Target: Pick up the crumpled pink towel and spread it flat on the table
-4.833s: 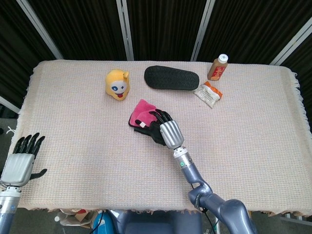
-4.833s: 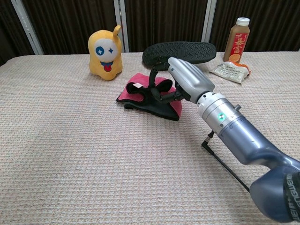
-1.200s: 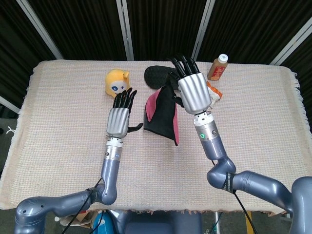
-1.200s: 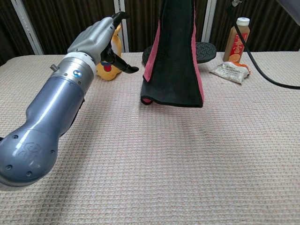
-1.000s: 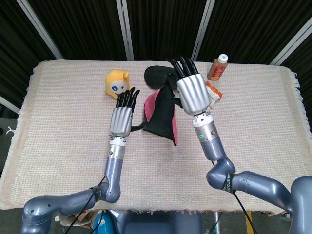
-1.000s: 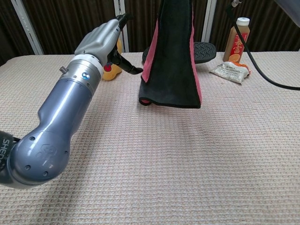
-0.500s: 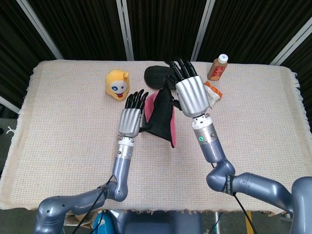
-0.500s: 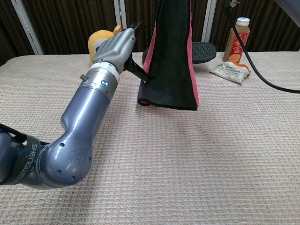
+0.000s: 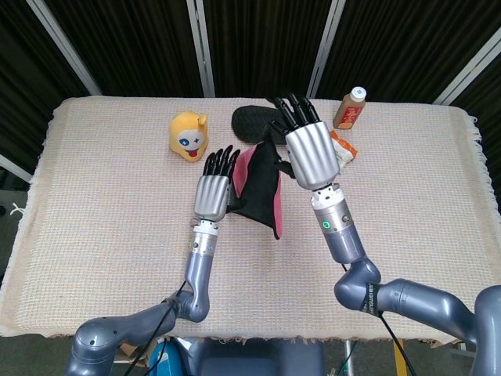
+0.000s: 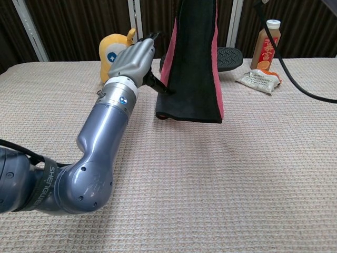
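The pink towel [image 9: 261, 188] hangs lengthwise in the air, its black side facing me with pink edges [image 10: 191, 63]. Its lower end hovers just above the table cloth [image 10: 210, 174]. My right hand [image 9: 308, 153] holds the towel's top, above the middle of the table; the chest view cuts this hand off. My left hand [image 9: 214, 188] is raised just left of the towel with its fingers stretched forward. Its thumb [image 10: 159, 85] touches the towel's left edge near the lower end, and nothing is gripped in that hand.
A yellow plush toy [image 9: 189, 135] stands at the back left. Behind the towel lies a black shoe sole [image 9: 254, 121]. A brown bottle [image 9: 350, 107] and a snack packet [image 10: 258, 79] sit at the back right. The woven cloth covers the whole table.
The right hand has lifted the towel off the table and holds it hanging. The left hand came up from the table's left edge and moved right until its thumb met the towel.
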`<state>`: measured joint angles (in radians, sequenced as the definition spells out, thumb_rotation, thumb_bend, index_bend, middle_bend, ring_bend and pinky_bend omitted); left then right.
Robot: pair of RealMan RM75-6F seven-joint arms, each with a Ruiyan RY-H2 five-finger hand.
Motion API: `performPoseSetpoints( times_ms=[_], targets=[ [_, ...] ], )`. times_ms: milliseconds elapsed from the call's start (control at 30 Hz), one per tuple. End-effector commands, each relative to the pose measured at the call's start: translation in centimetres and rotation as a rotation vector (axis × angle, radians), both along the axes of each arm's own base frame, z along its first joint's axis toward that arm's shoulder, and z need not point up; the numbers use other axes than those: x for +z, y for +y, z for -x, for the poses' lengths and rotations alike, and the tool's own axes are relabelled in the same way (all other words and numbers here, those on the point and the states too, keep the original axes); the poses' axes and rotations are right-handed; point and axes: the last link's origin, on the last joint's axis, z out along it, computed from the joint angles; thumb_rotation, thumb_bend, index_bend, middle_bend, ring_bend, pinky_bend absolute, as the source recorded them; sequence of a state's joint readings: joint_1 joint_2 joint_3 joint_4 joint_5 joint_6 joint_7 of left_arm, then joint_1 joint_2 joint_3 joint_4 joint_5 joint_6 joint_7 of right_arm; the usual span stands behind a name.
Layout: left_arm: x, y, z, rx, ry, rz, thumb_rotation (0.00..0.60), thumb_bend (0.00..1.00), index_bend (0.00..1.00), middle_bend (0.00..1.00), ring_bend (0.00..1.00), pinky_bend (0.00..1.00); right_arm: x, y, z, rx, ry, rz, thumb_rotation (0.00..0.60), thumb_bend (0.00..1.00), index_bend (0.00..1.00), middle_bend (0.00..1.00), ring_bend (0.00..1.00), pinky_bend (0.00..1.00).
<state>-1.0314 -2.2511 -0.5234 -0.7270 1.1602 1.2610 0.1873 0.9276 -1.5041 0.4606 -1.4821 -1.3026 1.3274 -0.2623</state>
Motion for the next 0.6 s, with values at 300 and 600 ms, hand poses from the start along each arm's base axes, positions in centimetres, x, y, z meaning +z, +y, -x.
performPoseSetpoints(
  times_ms=[300,600],
  targets=[
    [2.1,2.0,1.5,0.025,-0.052,-0.062,0.600,0.17,0.00,0.00,0.00,0.00,0.1,-0.2,0.5,-0.016,0.003,-0.003,0.600,0.50,0.62,0.23,0.13,0.19],
    [2.6,2.0,3.0,0.034,-0.036,-0.077,0.600,0.23,0.15,0.00,0.00,0.00,-0.1,-0.2,0.5,-0.022,0.000,-0.003,0.600,0.50,0.63,0.23,0.13,0.19]
  ],
)
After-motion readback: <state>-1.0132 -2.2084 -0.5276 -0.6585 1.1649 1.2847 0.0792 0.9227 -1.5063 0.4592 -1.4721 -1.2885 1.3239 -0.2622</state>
